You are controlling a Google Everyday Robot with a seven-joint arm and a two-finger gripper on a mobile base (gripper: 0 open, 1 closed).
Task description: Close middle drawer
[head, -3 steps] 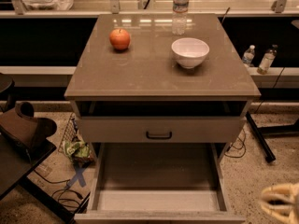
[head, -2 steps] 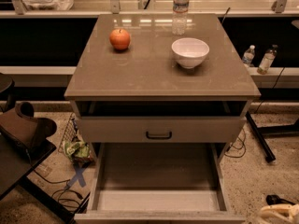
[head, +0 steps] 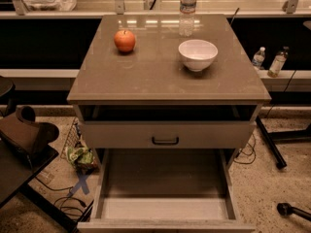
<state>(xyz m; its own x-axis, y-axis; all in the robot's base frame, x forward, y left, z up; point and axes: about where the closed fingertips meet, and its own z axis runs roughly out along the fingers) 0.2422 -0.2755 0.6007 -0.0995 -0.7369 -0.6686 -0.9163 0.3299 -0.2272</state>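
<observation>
1. The wide, shallow grey-beige middle drawer (head: 165,208) is pulled far out of the cabinet. It sits low in the view, at 6 o'clock, and its pale inside is bare.
2. Its front board lies right at the bottom edge of the view, so its handle cannot be seen.
3. Just above it, toward 12 o'clock, is the matching grey-beige top drawer (head: 121,135) with a small black bar handle (head: 165,141). It sticks out only a little, with a dark gap behind its front.
4. On the flat brown worktop (head: 160,79) sit a round red apple (head: 125,40) at 11 o'clock, a round white bowl (head: 197,54) at 1 o'clock, and a clear plastic water bottle (head: 187,11) at the back, at 12 o'clock.
5. The robot's hand is not in the view. It is pressed together, but I cannot tell how near it is to the middle drawer.
6. The middle drawer's long side runs from 9 o'clock to 3 o'clock. It slides in from 6 o'clock toward 12 o'clock.
7. I think the closing has not begun. The hand needs to reach the front board at 6 o'clock and push toward 12 o'clock. Pushing near the middle of the board should keep the drawer from twisting.
</observation>
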